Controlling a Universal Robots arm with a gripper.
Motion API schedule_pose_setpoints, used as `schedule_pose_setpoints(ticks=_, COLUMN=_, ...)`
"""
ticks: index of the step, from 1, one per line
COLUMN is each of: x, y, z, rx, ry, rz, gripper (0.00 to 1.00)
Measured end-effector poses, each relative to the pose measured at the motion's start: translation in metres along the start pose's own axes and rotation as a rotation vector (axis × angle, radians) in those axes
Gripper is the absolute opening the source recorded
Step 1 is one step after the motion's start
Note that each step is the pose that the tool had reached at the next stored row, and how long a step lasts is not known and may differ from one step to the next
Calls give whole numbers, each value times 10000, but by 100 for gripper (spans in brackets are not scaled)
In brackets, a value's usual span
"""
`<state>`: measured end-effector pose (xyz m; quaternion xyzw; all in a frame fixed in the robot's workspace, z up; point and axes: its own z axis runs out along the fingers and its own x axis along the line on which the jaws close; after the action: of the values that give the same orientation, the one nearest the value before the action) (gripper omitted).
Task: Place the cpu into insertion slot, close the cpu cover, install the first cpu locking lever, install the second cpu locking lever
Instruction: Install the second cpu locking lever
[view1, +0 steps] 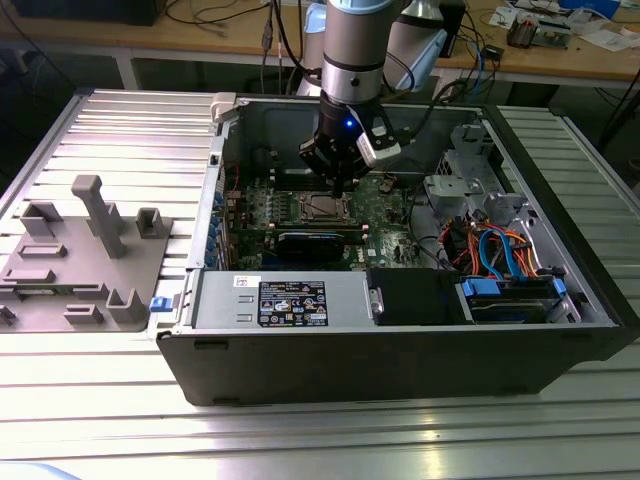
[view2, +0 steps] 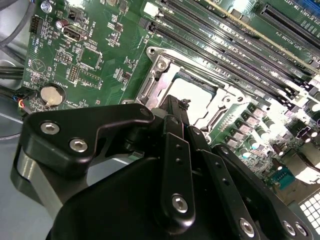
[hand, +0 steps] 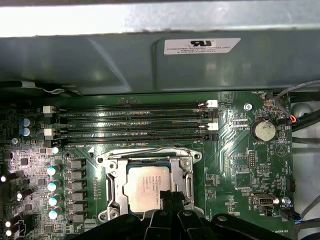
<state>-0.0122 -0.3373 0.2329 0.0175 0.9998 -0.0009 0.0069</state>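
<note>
The cpu (hand: 148, 186) lies flat in the insertion slot on the green motherboard, its silver-grey top showing through the window of the cpu cover (hand: 113, 186). The cover looks laid down around the chip. In the second wrist view the cpu (view2: 199, 94) and cover frame (view2: 161, 67) sit just beyond my fingertips. My gripper (hand: 172, 196) is shut, its two black fingers (view2: 175, 131) pressed together, with the tip over the socket's edge beside the chip. A thin wire lever (hand: 150, 149) runs along one side of the socket. In the exterior view my gripper (view1: 341, 183) hangs just above the socket (view1: 320, 208).
The motherboard sits deep in an open computer case (view1: 400, 350) with tall walls. Memory slots (hand: 135, 125) flank the socket, and a coin battery (hand: 263, 130) lies nearby. Drive cages and orange and blue cables (view1: 500, 250) fill the exterior view's right. A grey fixture block (view1: 85, 255) stands outside on the exterior view's left.
</note>
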Motion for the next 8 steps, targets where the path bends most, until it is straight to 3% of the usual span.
schedule_pose_setpoints(ticks=5, x=-3, y=-38, z=10, rx=0, ry=13, rz=-22, gripper=11)
schedule_pose_setpoints(ticks=8, x=-4, y=-47, z=30, rx=14, ry=89, rz=-424, gripper=11)
